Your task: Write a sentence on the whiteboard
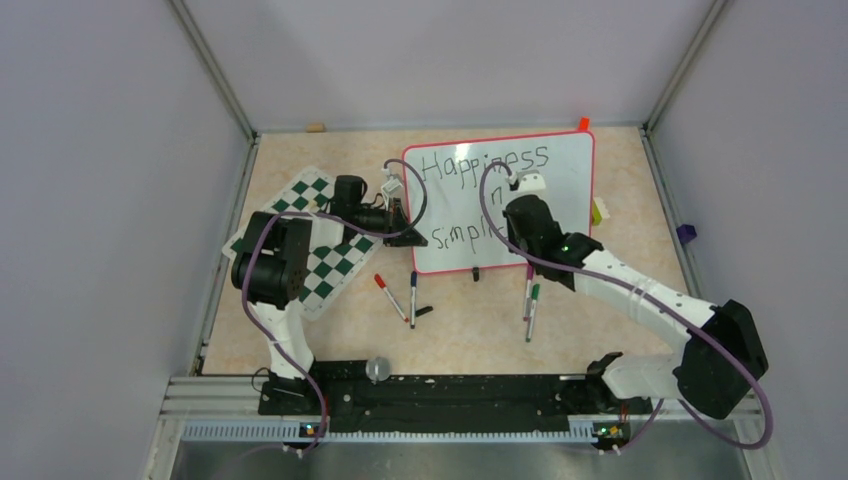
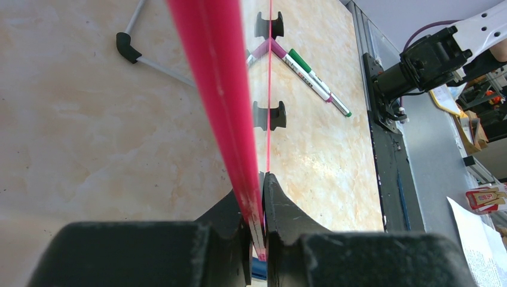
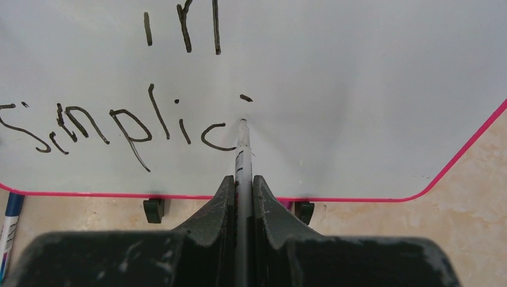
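- White on black: my right pincer [image 3: 242, 182] is clamping tight on the marker [image 3: 241, 156], with the barrel running straight out between the jaws.
- The nib is touching the whiteboard [image 3: 370, 84] just right of the "c" in "Simplic". A small dot is sitting just above it, so I'm judging the next "i" to be the stroke in hand.
- I'm aiming for light, even pressure here. Pushing hard is going to skid the nib or shove the board back.
- I'm wanting a short downstroke that matches the height of the letters beside it, sits on their baseline and ends well above the red frame.
- My left pincer [image 2: 257, 182] is pinching the board's red edge, jaws closed on it, bracing it against my writing.
- Further out, the whiteboard is sitting at the far middle of the table [image 1: 470, 330] on its little black feet [image 3: 153, 209], just right of the chess mat [image 1: 320, 275].
- Spare markers [image 1: 531, 300] are lying in front of it, and I'm planning to hold my forearm clear of them.
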Controlling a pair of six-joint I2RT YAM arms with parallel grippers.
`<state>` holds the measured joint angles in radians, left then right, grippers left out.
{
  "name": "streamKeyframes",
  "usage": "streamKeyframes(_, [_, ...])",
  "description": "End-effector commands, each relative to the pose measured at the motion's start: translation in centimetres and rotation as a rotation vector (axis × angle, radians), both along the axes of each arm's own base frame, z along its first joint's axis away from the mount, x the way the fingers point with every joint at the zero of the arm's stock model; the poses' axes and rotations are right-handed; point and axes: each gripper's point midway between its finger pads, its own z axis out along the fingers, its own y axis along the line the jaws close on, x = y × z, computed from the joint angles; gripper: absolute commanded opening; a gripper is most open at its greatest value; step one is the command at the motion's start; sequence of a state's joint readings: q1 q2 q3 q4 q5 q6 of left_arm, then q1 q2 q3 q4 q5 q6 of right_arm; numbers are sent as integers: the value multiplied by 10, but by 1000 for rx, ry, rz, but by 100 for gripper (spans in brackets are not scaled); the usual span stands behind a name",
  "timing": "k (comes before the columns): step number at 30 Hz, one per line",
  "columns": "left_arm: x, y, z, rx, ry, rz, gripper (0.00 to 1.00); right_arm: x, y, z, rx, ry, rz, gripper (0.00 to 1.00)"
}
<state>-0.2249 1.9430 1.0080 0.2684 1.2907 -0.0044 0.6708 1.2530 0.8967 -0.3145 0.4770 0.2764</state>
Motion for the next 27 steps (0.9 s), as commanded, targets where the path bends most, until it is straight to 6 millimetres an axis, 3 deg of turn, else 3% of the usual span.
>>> streamKeyframes(1, [-19,0,-36,65,60,-13,0,12,0,7,21,-40,-36,0])
streamKeyframes(14, [-19,0,-35,66,58,-12,0,17,-4,6,-21,-37,-52,0])
streamKeyframes(27, [-20,0,-35,66,59,-13,0,-8,-6,-21,6,48,-18,0])
